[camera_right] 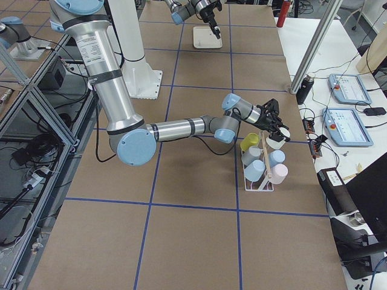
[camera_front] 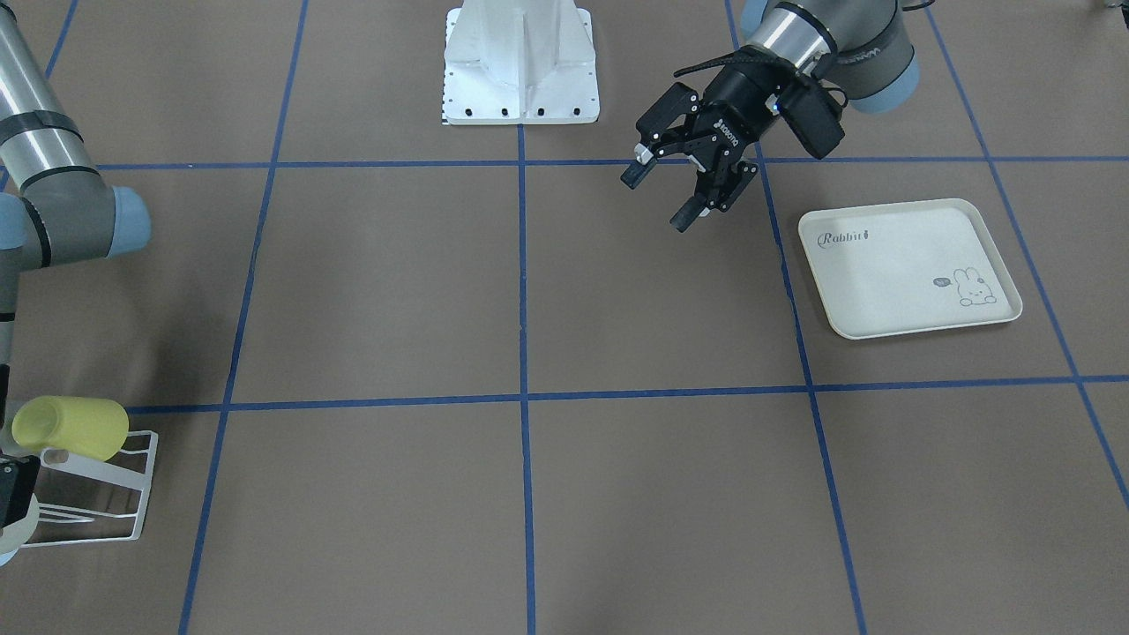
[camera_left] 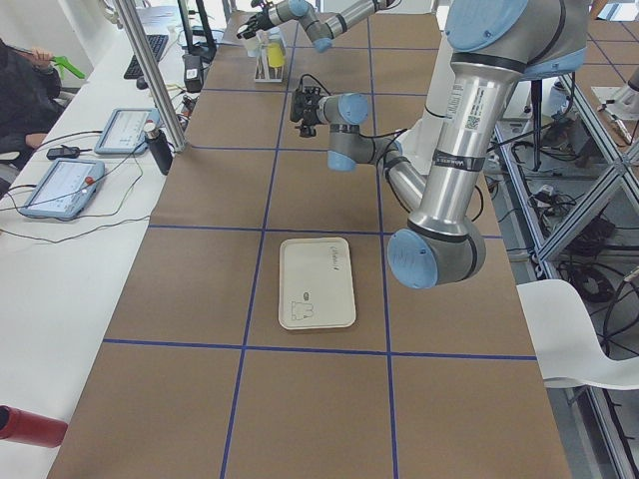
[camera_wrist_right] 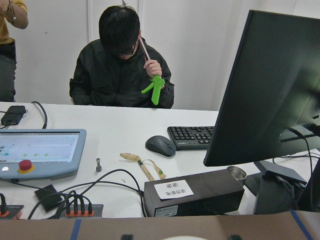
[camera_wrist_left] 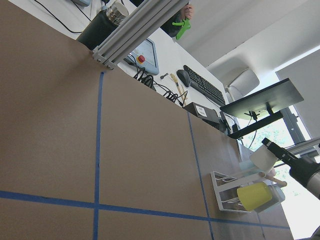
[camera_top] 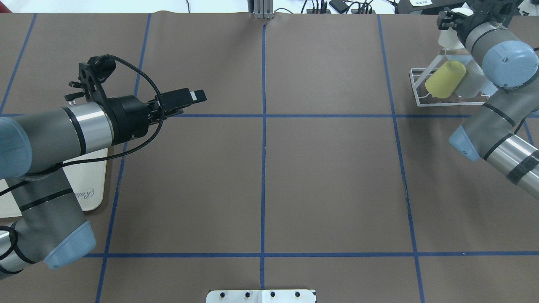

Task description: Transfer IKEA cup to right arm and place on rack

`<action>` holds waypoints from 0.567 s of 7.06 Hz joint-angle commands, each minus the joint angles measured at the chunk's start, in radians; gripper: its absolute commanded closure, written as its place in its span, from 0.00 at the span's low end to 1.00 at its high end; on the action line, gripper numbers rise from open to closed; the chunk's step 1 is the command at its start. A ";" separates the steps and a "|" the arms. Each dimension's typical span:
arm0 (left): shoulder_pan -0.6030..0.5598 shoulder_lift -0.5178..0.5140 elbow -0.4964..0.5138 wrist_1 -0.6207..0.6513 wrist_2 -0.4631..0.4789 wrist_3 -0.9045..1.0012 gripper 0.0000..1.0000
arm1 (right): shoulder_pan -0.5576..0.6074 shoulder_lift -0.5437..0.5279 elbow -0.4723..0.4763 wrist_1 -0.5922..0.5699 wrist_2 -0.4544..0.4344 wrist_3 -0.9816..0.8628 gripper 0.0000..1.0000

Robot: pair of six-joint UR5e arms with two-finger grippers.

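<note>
Right tool (camera_top: 449,20) is clamped on the white cup (camera_right: 277,142), holding it over one end of the rack (camera_top: 414,87), near the yellow cup (camera_top: 445,79). Left tool (camera_front: 659,197) hangs spread wide and empty above the desk (camera_front: 397,291), beside the tray (camera_front: 908,265).

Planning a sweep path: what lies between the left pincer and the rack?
Only bare table crossed by blue tape lines, in the overhead view, between the left pincer and the rack.

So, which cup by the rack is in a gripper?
The white cup, in the right gripper at the rack; the yellow cup, pink cup and others sit on it.
</note>
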 commanded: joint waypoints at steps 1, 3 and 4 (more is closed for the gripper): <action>0.000 0.006 0.000 0.000 -0.002 0.001 0.00 | -0.010 -0.002 0.002 0.001 -0.022 0.004 1.00; 0.000 0.006 0.000 0.000 -0.002 -0.001 0.00 | -0.013 -0.011 0.009 0.001 -0.050 0.048 1.00; 0.000 0.006 -0.002 0.000 -0.002 -0.001 0.00 | -0.015 -0.022 0.013 0.009 -0.050 0.050 1.00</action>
